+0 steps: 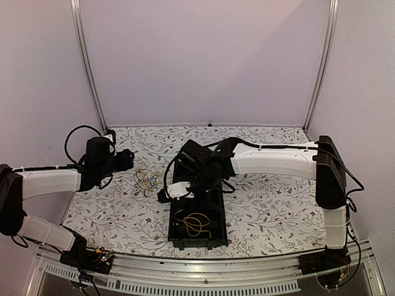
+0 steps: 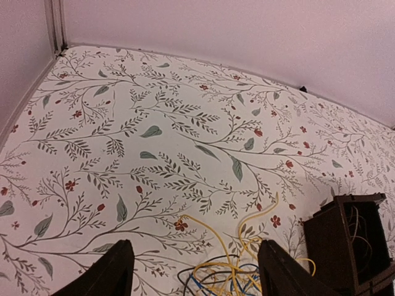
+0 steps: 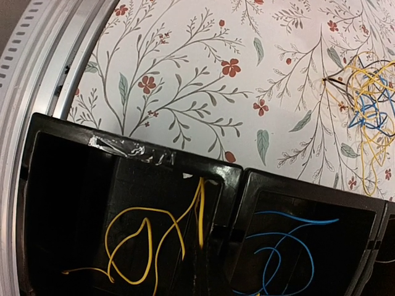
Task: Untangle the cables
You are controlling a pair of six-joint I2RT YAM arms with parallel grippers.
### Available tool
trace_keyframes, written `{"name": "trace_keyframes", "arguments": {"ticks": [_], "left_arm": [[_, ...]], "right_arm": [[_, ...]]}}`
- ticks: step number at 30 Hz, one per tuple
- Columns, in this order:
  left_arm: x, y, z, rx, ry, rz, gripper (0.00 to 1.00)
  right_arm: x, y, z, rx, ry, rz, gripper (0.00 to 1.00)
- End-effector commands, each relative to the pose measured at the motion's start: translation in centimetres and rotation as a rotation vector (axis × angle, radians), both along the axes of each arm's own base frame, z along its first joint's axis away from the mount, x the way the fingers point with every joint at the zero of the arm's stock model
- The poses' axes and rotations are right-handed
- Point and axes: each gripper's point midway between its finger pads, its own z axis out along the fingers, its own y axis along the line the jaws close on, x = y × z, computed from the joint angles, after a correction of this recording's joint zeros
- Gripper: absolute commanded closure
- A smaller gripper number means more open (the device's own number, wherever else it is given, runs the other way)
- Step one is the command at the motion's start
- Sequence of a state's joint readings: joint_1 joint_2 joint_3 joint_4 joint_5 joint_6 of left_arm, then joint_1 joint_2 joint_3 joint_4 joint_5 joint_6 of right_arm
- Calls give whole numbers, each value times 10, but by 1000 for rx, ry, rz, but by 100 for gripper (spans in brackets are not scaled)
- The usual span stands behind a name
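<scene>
Yellow, blue, dark cables [image 1: 145,182]: loose tangle on floral table [image 1: 265,209], just left of black tray [image 1: 196,244]. One yellow wire [image 3: 145,243] and one blue wire [image 3: 285,246] lay in separate tray compartments. Step judged: taking next strand from tangle. Best to pinch single loop at tangle's edge and draw slowly. Left gripper [image 2: 196,274] hovered well above table, left of tangle, jaws spread wide. Right gripper [image 1: 173,191] angled down over tray, jaws pressed together; any hold unclear.

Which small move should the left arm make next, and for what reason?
Probably lower the open left gripper onto the tangled cables: it hovers close to this yellow, blue and dark bunch, which lies unsorted on the table beside the black tray.
</scene>
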State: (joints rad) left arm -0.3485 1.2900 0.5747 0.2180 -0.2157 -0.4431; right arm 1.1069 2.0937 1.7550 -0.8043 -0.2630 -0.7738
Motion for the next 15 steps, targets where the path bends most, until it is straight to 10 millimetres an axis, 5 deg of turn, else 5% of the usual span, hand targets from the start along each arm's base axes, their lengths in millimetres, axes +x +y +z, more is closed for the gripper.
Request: {"name": "trace_keyframes", "arguments": {"ticks": [1, 6, 15], "left_arm": [[1, 2, 8, -26, -28, 5, 28], [2, 2, 7, -25, -29, 5, 28], [0, 2, 3, -27, -17, 5, 28]], "right_arm": [[-8, 4, 44, 62, -49, -2, 100], [-43, -2, 50, 40, -12, 42, 100], [-87, -13, 7, -53, 241, 14, 100]]}}
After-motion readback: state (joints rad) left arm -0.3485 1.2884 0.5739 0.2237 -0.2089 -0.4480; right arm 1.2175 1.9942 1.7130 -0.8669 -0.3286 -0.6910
